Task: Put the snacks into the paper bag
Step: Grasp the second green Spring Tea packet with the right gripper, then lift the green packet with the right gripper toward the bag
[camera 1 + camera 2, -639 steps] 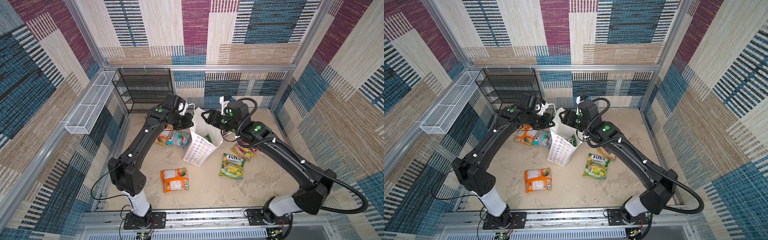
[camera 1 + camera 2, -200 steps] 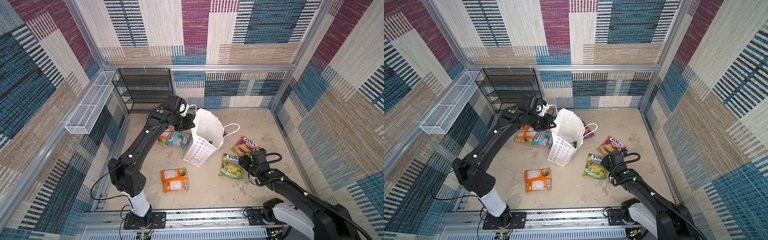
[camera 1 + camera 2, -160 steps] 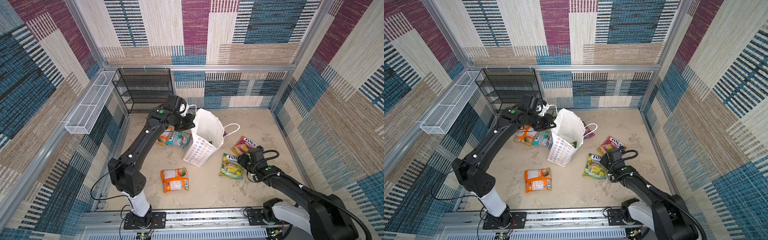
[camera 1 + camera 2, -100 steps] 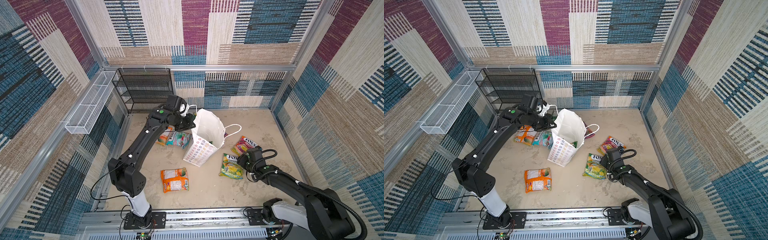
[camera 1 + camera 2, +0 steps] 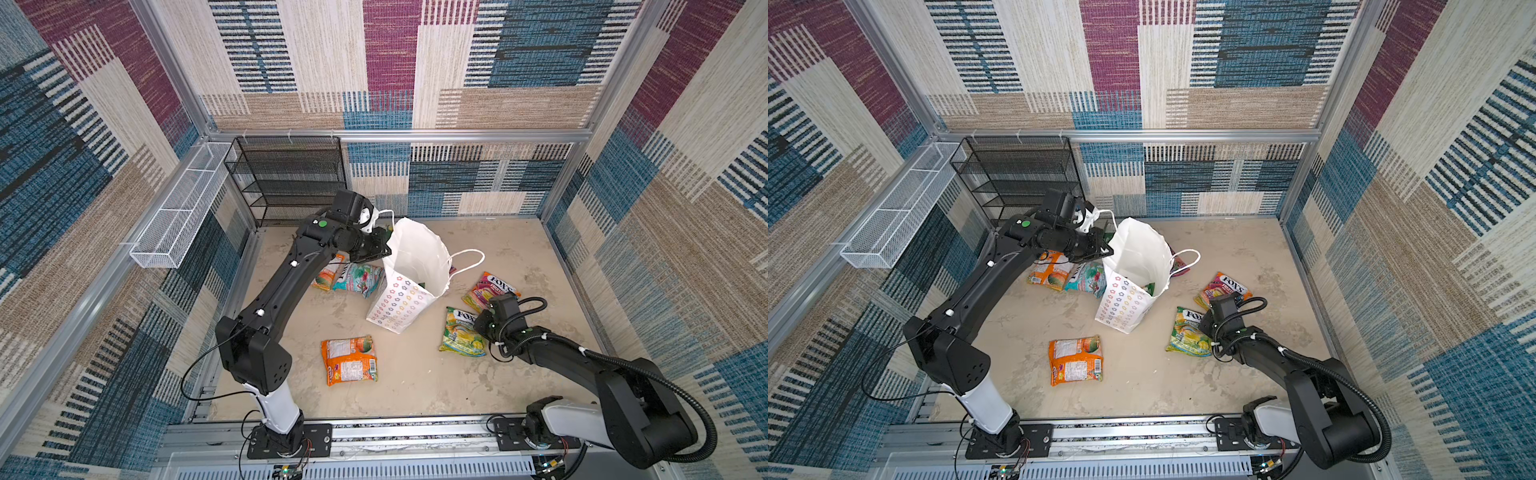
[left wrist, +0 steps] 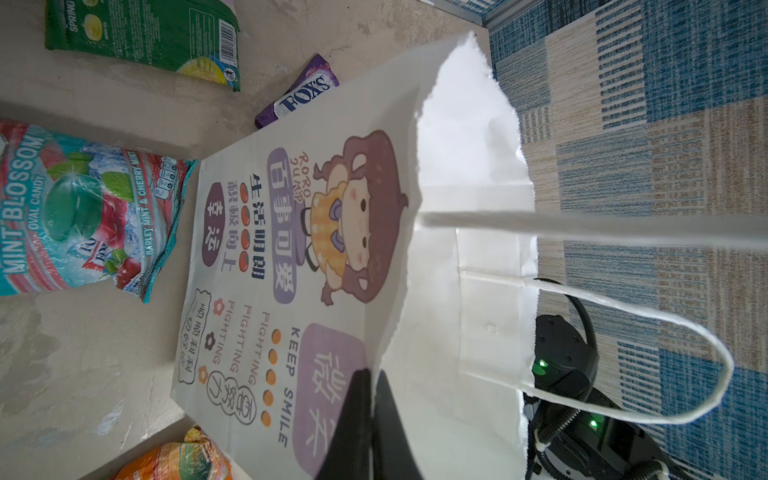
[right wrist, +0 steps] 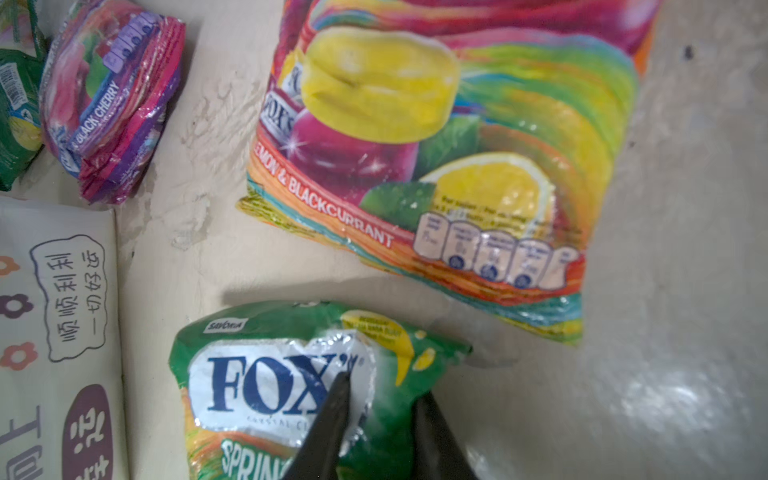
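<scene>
R gripper (image 7: 384, 386): closing on crumpled top edge of green FOX'S packet (image 7: 257, 386), lying on floor (image 5: 415, 395) just beside paper bag (image 5: 399, 303). Prob. light, floppy, slick; grip seam, not belly. L gripper (image 6: 372, 374): pinched on bag rim.

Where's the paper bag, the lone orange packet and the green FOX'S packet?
paper bag (image 5: 399, 303): in a top view, its flower-printed side.
lone orange packet (image 5: 349, 360): in a top view, its middle.
green FOX'S packet (image 7: 266, 386): right wrist view, its white logo.

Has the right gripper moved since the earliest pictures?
Yes. In both top views the right gripper was over the mouth of the paper bag; now it is lower, right of the bag, at the green packet.
</scene>
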`<state>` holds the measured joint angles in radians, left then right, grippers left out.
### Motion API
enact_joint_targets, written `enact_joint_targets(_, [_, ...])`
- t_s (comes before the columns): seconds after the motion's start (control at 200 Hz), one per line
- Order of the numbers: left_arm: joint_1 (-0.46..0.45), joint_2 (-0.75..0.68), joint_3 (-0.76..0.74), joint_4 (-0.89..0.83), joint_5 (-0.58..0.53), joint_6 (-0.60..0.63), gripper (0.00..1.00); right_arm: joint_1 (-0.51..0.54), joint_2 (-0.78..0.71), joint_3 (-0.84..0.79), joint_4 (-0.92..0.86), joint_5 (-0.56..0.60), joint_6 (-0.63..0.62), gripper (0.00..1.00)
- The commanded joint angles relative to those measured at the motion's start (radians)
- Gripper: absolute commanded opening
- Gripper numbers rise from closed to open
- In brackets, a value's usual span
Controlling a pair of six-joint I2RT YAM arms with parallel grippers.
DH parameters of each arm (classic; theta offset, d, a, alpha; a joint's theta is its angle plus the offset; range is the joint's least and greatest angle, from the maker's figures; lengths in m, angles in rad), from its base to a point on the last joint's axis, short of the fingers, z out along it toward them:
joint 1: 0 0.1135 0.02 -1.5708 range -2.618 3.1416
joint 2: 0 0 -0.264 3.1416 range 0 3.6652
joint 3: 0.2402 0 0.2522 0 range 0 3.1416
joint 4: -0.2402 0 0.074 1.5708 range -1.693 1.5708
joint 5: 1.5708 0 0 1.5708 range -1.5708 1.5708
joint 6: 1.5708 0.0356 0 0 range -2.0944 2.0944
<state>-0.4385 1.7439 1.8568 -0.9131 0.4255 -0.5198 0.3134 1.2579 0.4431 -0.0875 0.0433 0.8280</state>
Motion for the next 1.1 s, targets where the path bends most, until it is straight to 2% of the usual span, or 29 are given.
enact_joint_targets(0.0, [0.001, -0.007, -0.001, 0.032, 0.025, -0.005, 0.0, 0.0, -0.031, 0.006, -0.033, -0.01, -0.003, 0.16])
enact_joint_targets(0.215, [0.001, -0.003, -0.003, 0.043, 0.052, -0.009, 0.0, 0.001, -0.234, -0.006, -0.083, 0.005, 0.02, 0.06])
enact_joint_targets(0.456, [0.001, -0.005, -0.011, 0.055, 0.061, -0.015, 0.0, 0.001, -0.434, 0.024, -0.162, 0.012, 0.024, 0.05])
enact_joint_targets(0.826, [-0.01, 0.0, -0.017, 0.058, 0.062, -0.019, 0.0, 0.001, -0.521, 0.192, -0.245, 0.037, 0.0, 0.0])
enact_joint_targets(1.092, [-0.01, 0.002, -0.019, 0.058, 0.062, -0.021, 0.0, 0.0, -0.501, 0.448, -0.319, 0.1, -0.072, 0.0])
